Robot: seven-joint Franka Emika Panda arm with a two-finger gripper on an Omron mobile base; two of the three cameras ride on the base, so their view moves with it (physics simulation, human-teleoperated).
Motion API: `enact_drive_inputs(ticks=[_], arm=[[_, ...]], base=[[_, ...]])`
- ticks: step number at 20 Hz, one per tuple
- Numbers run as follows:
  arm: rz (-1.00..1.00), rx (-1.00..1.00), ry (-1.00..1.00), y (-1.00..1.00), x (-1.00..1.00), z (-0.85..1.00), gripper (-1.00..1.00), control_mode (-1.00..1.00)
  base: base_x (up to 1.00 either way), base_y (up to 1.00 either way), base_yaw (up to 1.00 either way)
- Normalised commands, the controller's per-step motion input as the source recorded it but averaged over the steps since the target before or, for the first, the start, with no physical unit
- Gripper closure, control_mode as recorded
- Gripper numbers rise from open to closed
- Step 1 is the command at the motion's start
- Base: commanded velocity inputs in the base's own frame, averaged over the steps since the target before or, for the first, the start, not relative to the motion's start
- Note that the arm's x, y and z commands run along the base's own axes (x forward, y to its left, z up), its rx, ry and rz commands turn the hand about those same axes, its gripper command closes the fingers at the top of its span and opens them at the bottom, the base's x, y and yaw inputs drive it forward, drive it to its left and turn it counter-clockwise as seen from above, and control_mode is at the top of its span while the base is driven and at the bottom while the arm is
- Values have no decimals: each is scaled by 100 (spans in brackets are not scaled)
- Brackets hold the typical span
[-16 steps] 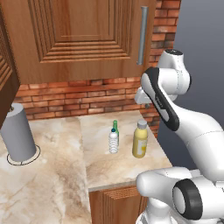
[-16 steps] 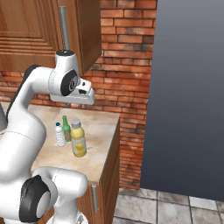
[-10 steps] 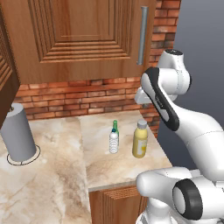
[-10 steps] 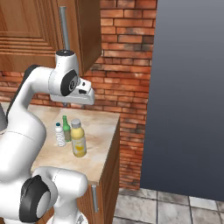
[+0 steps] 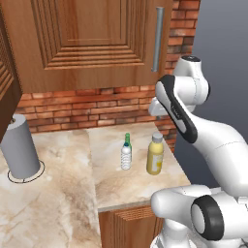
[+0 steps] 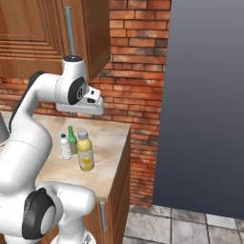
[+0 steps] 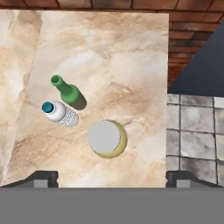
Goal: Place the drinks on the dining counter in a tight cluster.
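Three bottles, upright, grouped on the small marble counter (image 5: 121, 184) by the brick wall (image 6: 138, 71).

My gripper (image 7: 111, 177) hangs above them with jaws spread wide, holding nothing. In the hand view the yellow juice bottle (image 7: 107, 139) sits centre frame, the water bottle (image 7: 60, 113) just left of it, the green glass bottle (image 7: 68, 92) touching the water bottle at upper left. A grey paper-towel roll (image 5: 19, 151) stands at far left of the left base view.

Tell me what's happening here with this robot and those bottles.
The white arm holds its gripper open, high above three bottles standing together on a small marble counter by a brick wall. It holds nothing. Seen from the hand, the yellow juice bottle lies almost straight below, with the water bottle and green glass bottle close beside it.
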Motion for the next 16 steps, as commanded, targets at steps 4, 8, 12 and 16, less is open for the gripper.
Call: enact_drive_inputs(ticks=[4,8,12,16], arm=[[2,-3,0,12,-2,-1,-100,-100],[0,-5,7,8,0,-1,-100,-100],[0,-8,22,15,0,-5,-100,-100],[0,-4,23,1,0,-11,-100,-100]], base=[[0,0,0],[0,0,0],[0,0,0],[0,0,0]])
